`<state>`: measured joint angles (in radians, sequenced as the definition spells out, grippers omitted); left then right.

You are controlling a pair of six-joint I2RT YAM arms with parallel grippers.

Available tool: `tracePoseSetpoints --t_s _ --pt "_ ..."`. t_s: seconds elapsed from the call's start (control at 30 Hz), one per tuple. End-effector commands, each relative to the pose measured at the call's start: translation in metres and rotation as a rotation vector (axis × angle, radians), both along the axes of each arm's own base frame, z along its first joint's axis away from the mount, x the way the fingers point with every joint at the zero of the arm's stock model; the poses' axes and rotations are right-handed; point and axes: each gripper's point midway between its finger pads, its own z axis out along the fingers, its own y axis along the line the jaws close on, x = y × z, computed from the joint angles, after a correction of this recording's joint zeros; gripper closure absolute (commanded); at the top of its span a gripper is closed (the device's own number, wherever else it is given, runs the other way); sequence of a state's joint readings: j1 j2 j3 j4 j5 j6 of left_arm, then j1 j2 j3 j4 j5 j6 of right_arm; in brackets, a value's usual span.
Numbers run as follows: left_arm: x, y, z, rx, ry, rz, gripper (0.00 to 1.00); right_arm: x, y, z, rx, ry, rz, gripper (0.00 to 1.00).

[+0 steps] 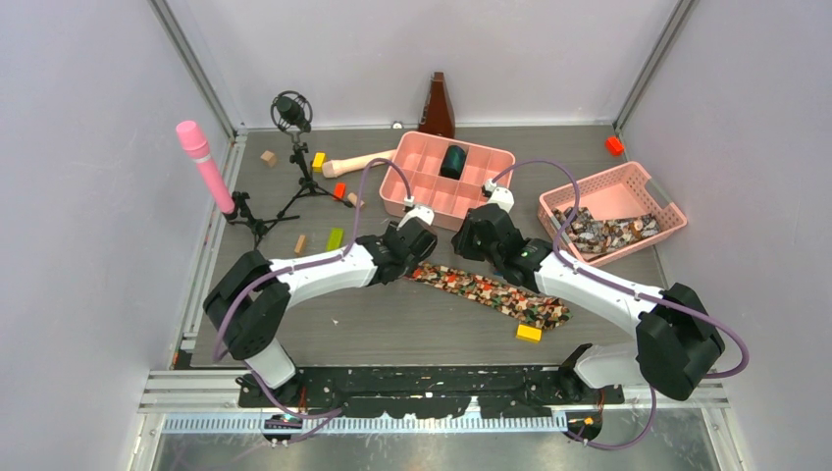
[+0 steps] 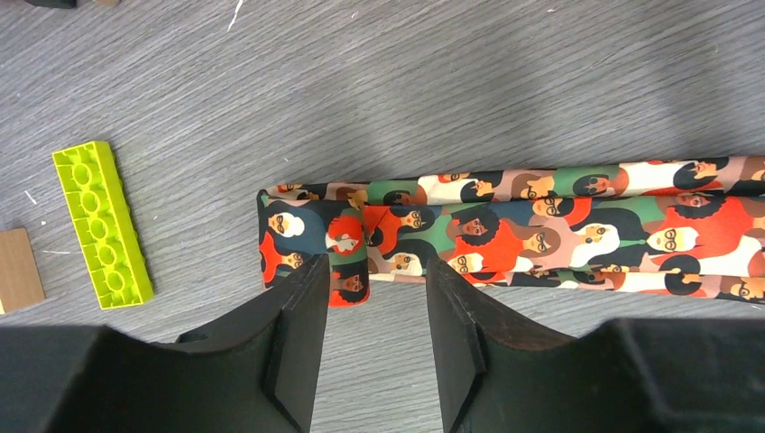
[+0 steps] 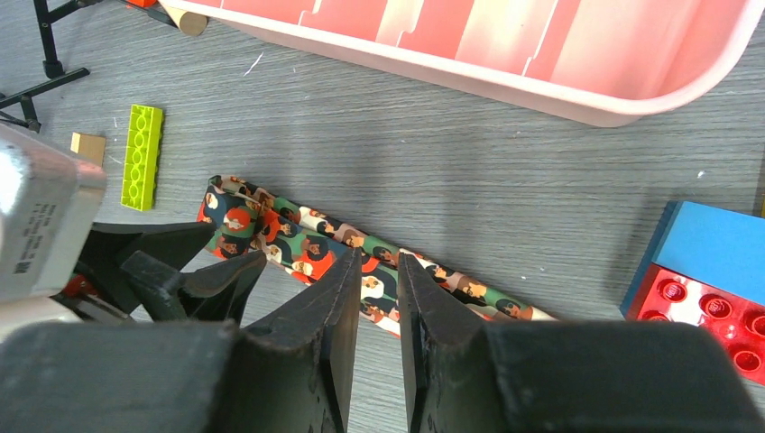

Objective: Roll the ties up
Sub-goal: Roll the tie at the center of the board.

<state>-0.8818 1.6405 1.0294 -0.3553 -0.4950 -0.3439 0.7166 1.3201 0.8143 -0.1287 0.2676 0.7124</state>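
Left arm (image 1: 314,275): stretched forward and inward, forearm low.
Left tool (image 2: 374,271): pointing down, fingers set apart.
Right arm (image 1: 598,289): reaching forward and inward.
Right tool (image 3: 379,262): pointing down, fingers narrowly parted.

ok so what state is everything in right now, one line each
tie, lying flat, one end folded over once, not rolled yet
left gripper, open, jaws either side of the folded end
right gripper, jaws nearly together over the tie, grip unclear
basket, holds a heap of unrolled ties
tray, one dark roll in a back compartment
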Motion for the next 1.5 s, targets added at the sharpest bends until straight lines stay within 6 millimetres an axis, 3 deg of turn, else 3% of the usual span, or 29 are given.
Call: tracePoseSetpoints --t_s 0.0,0.33,0.47,0.57,0.83,0.87,1.0,1.2,1.47 --pt "0.004 -0.003 0.019 -0.074 -0.038 0.016 0.54 0.005 0.002 0.009 0.030 -0.025 -0.014 0.72" --pt "0.011 0.007 0.038 -0.189 -0.047 0.032 0.57 0.004 0.007 0.006 0.034 -0.014 0.015 0.72" --pt "0.019 0.022 0.048 -0.321 -0.045 0.073 0.55 0.002 0.028 0.010 0.077 -0.011 0.107 0.73" --pt "0.026 0.035 0.053 -0.412 -0.049 0.109 0.52 0.003 0.050 0.012 0.122 0.006 0.189 0.80" --pt "0.036 0.066 0.036 -0.605 0.040 0.211 0.52 0.001 0.119 0.016 0.275 0.083 0.377 0.98" --pt "0.036 0.067 0.034 -0.624 0.053 0.213 0.52 0.001 0.125 0.008 0.278 0.103 0.385 0.99" --pt "0.036 0.075 0.023 -0.671 0.081 0.252 0.54 0.000 0.150 0.012 0.337 0.131 0.437 1.00" --pt "0.035 0.078 0.015 -0.693 0.096 0.264 0.55 -0.003 0.169 -0.004 0.372 0.204 0.463 1.00" --pt "0.035 0.073 0.004 -0.727 0.127 0.258 0.57 -0.006 0.173 -0.027 0.363 0.265 0.472 1.00"
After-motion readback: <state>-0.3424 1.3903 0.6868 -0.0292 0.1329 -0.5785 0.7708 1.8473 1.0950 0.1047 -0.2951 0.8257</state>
